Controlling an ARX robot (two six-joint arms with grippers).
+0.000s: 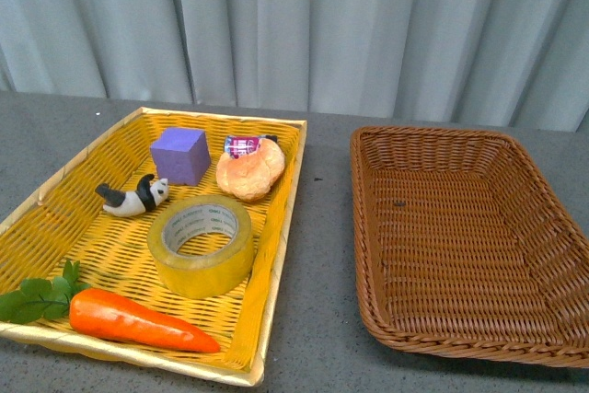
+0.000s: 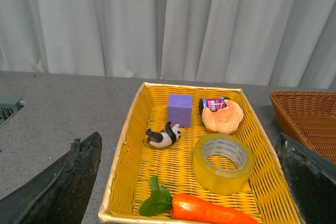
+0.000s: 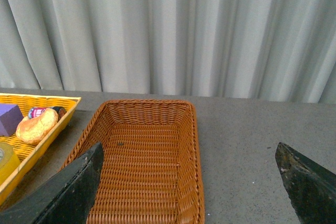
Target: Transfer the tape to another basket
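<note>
The tape, a yellowish roll with a white printed core, lies flat in the shallow yellow tray near its right side. The dark brown wicker basket stands to the right of the tray with nothing in it. Neither arm shows in the front view. My left gripper is open, held back from the tray's near end, with the tape between and beyond its fingers. My right gripper is open, over the basket and the bare table beside it. The tape's edge shows at that view's border.
The tray also holds a purple cube, a toy panda, a bread roll, a small packet and a carrot right in front of the tape. A grey curtain hangs behind the grey table.
</note>
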